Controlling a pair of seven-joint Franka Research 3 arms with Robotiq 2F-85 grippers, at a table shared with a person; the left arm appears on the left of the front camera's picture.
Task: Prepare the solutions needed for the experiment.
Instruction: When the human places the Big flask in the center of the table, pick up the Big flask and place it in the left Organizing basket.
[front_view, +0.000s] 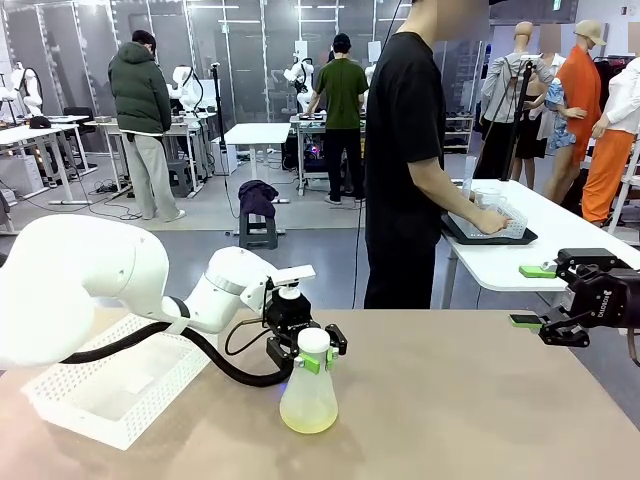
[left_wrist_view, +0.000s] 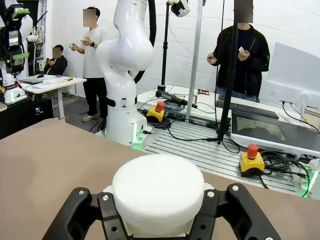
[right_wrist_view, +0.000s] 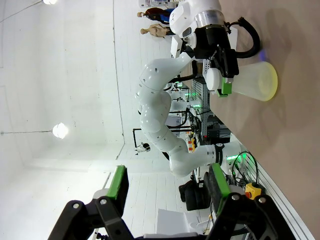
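Left gripper (front_view: 309, 357) pinched the neck of a frosted conical flask (front_view: 308, 400), just below the white cap | solutions (front_view: 308, 421) pooled shallow directly below | likely light, fragile, sloshy; neck grip suits | right gripper (front_view: 539, 294) spread, holding nothing, well apart.

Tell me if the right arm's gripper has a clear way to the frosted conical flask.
Probably yes: bare tabletop lies between the open right gripper and the flask, though the left gripper already clamps its neck, below the white cap.
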